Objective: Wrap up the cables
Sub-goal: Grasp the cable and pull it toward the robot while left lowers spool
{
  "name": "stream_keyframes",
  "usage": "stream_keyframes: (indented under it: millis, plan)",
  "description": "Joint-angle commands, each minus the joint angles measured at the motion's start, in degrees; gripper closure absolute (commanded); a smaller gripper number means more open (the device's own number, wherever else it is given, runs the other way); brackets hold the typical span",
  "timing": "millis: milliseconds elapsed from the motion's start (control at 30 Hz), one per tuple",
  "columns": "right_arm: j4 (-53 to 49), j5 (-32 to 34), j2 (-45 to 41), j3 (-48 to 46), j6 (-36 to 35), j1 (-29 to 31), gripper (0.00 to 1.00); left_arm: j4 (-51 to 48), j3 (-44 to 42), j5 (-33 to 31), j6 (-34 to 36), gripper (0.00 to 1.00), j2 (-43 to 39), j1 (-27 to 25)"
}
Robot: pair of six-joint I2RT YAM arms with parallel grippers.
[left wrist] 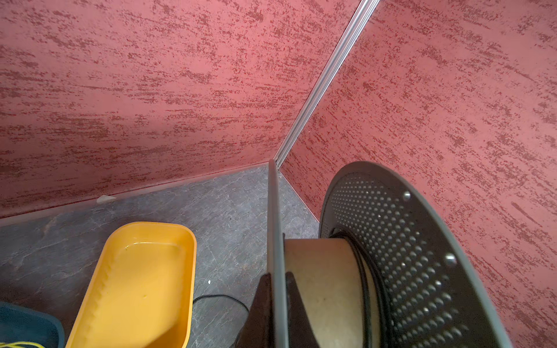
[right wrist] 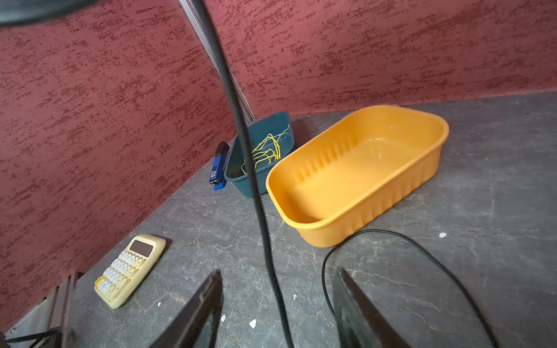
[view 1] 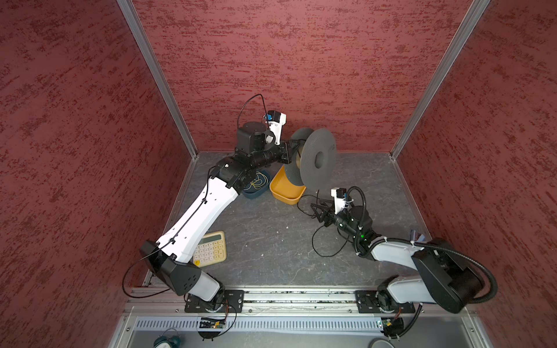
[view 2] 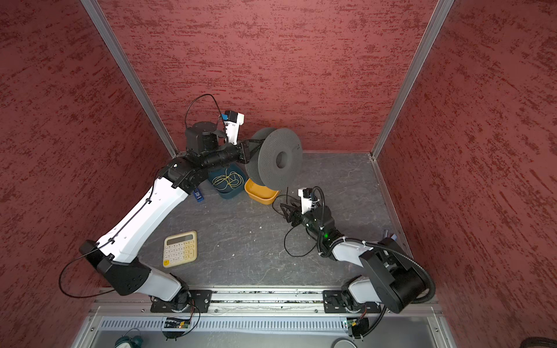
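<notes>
Cable (right wrist: 238, 120) ran btwn right gripper's (right wrist: 278, 271) fingers, jaws apart, not pinching it. Slack lay looped on table (view 1: 271, 241), right of centre in both top views, w/ a few turns on spool (view 1: 319, 159) core. Left gripper (left wrist: 275, 275) was clamped tight on spool flange, mid-frame above yellow tray (view 1: 286, 192).

Black cord (right wrist: 265, 241); grey dotted spool (view 1: 324, 141); orange tray (right wrist: 391, 197); teal tray (right wrist: 238, 182); cream calculator (right wrist: 129, 269).
</notes>
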Motion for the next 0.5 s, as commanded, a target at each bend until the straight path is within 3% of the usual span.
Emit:
stream_keyframes:
  millis: [0, 133, 333, 467]
  plan:
    - [6.7, 1.7, 2.0, 0.8, 2.8, 0.9, 0.48, 5.4, 0.0, 0.5, -1.5, 1.00, -3.6, 1.1]
    - [7.0, 2.6, 6.1, 2.0, 3.5, 2.6, 0.63, 5.3, -0.6, 0.9, -1.6, 1.00, -4.3, 1.7]
    - [3.3, 11.2, 6.4, 1.9, 2.8, 6.4, 0.99, 5.8, -1.7, -0.5, -2.2, 1.00, -5.1, 2.6]
    - [-5.4, 25.3, 3.8, 2.3, 0.5, 10.3, 1.00, 4.5, -2.1, -5.5, -3.1, 1.00, -5.3, 2.9]
